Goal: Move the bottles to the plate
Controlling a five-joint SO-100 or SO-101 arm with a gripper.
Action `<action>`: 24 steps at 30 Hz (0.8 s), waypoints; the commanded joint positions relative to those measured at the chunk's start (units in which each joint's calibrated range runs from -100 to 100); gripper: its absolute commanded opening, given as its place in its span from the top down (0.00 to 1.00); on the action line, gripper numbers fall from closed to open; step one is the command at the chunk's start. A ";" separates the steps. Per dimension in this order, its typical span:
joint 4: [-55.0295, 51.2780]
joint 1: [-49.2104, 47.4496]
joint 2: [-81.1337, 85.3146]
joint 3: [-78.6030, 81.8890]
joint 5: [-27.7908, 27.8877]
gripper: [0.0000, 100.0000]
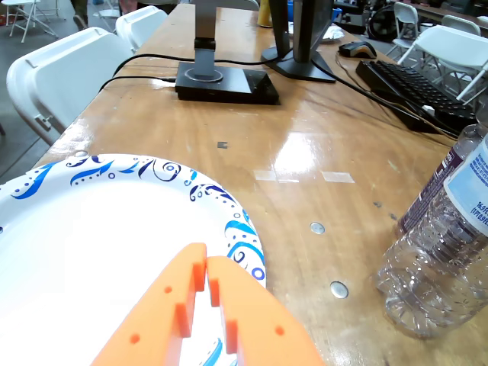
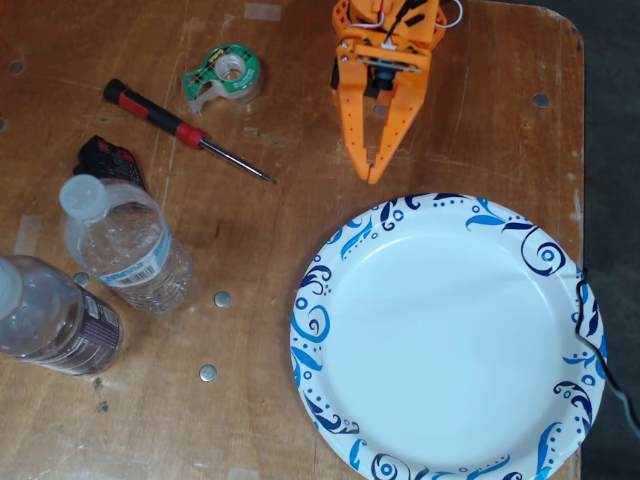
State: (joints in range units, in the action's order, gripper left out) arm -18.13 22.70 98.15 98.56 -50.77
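On the desk (image 2: 260,240), the plate (image 2: 440,340) is empty: no bottle has been transferred, so the full task remains. In the fixed view, both bottles stand well apart from the plate, at the left edge. The blue-labelled bottle (image 2: 125,245) stands just beside the brown-labelled bottle (image 2: 50,320). The orange claw (image 2: 373,175) is clenched, its tips together, and grasps nothing. It sits just above the plate rim, far from either bottle. Judged remaining: two separate pick-and-place cycles.
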 commanded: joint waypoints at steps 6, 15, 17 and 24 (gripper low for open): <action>-0.15 3.77 0.50 0.45 0.17 0.99; -0.15 4.31 0.50 0.45 0.17 0.99; -0.06 4.31 0.50 0.45 0.17 0.99; -0.06 4.42 0.58 0.45 0.17 0.99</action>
State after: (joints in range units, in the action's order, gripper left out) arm -18.21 27.16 98.15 98.56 -50.56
